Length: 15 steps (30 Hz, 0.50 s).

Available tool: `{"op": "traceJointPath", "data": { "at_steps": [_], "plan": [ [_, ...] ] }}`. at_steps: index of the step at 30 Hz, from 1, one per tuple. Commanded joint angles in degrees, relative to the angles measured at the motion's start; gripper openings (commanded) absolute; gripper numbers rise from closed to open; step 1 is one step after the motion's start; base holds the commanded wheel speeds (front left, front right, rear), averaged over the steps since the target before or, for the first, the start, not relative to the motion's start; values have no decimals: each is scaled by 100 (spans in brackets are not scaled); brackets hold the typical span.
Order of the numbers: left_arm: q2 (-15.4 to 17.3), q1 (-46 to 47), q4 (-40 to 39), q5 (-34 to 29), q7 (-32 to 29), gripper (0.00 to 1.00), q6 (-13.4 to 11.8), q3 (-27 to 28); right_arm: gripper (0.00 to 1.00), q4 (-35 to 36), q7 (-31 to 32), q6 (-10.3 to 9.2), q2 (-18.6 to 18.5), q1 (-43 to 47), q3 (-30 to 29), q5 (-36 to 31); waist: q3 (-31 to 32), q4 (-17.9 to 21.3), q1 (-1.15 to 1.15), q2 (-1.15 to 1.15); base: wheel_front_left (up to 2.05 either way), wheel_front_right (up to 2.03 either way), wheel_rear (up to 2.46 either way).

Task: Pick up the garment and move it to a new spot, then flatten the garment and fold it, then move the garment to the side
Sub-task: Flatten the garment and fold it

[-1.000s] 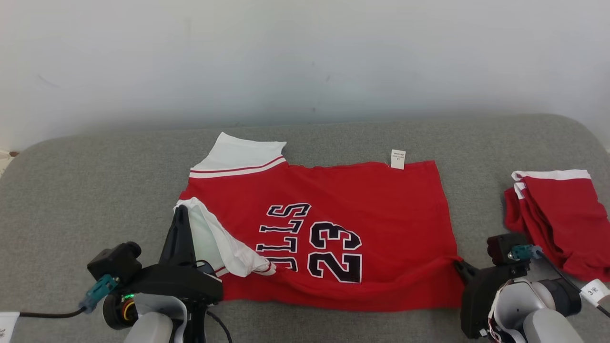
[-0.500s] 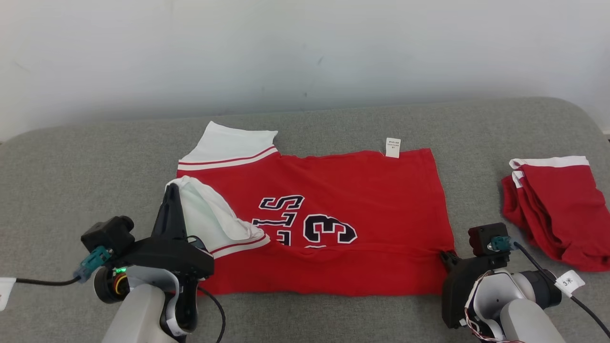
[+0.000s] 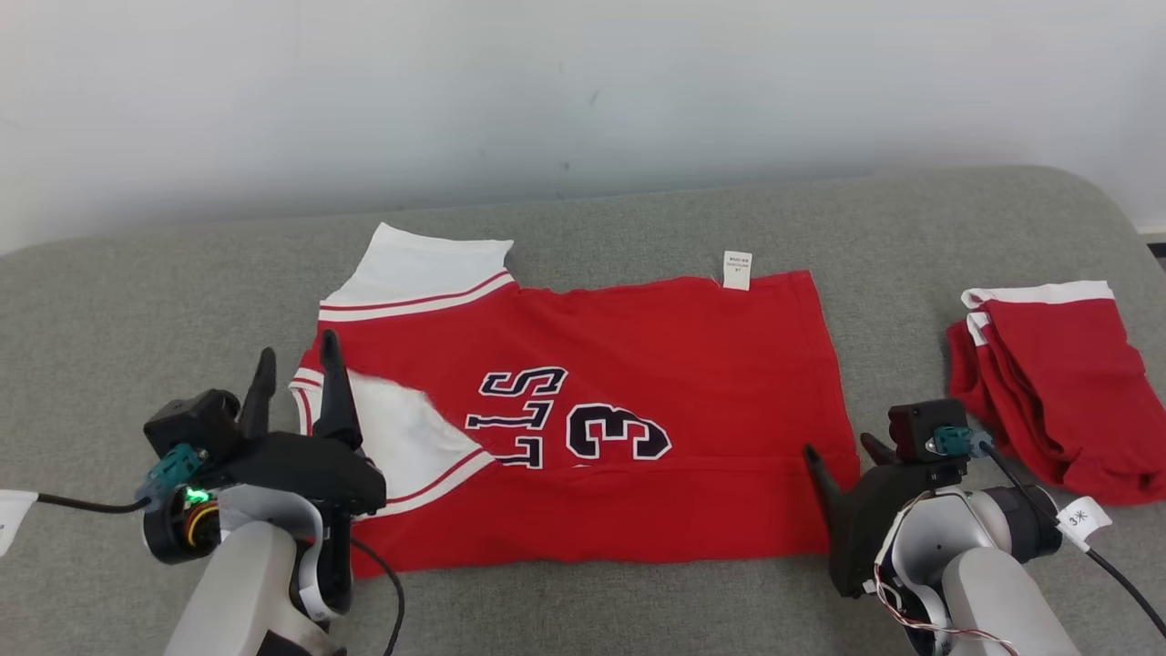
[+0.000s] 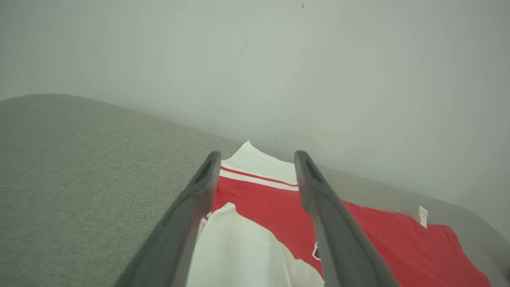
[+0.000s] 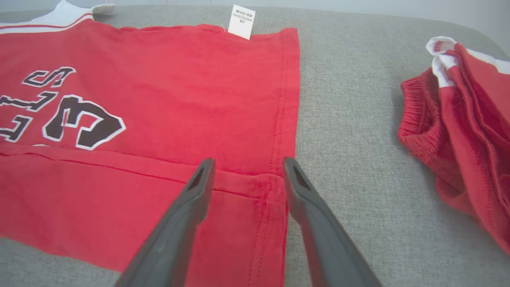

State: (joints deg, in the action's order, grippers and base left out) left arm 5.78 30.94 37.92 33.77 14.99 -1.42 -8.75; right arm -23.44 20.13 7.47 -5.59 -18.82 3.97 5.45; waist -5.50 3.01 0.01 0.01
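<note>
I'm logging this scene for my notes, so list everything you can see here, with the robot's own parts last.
jersey: one, red with white sleeves, spread mid-cushion
tag: one, white, jersey's far edge
folded clothes: one pile, red with white trim, right of the jersey
cushion: one, grey, under everything
wall: one, pale, behind the cushion
left claw: one, dark, open, at the jersey's left end
right claw: one, dark, open, at the jersey's near right corner

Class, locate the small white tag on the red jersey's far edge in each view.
Head view: the tag sits upper middle, right of centre.
Left wrist view: tag at far right, lower half.
Right wrist view: tag at top edge, near centre.
Shared landmark: the white striped sleeve on the same jersey edge.
</note>
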Motion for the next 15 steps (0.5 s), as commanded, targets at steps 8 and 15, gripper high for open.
{"op": "traceJointPath", "data": {
  "at_steps": [8,15],
  "plan": [
    [178,-567,79,-528,23,100,-56,124,100,179,172,2,52,432,-313,-31,313,-109,-1,-1,0,0,0],
    [283,-1345,183,-942,-132,100,-235,-276,100,563,469,2,84,1108,-622,-86,505,-121,-1,-1,0,0,0]
  ]
}}
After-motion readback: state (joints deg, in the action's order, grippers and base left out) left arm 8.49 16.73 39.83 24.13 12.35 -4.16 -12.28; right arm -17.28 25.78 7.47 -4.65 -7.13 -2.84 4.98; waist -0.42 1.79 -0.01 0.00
